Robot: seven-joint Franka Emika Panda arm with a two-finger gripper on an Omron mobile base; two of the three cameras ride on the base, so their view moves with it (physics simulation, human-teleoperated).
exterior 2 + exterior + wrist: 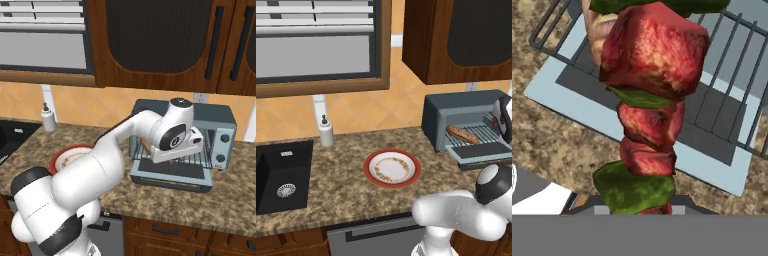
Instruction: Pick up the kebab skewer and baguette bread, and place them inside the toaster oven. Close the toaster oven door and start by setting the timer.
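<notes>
The grey-blue toaster oven (456,107) stands on the counter at the right, and its door (481,151) lies folded down flat. On the wire rack (483,134) inside lies the golden-brown baguette bread (462,134). My gripper (196,142) hangs right at the oven's mouth over the rack, shut on the kebab skewer (647,95). The skewer's red meat and green chunks show very close in the hand view, above the rack (732,65) and the open door (547,85). The chunks hide my fingertips there.
A red-rimmed plate (368,170) sits bare on the speckled counter left of the oven. Further left are a black sink (281,175) and a white soap dispenser (326,131). Dark wooden wall cabinets (426,40) hang above the oven. The oven's knobs (223,137) are on its right side.
</notes>
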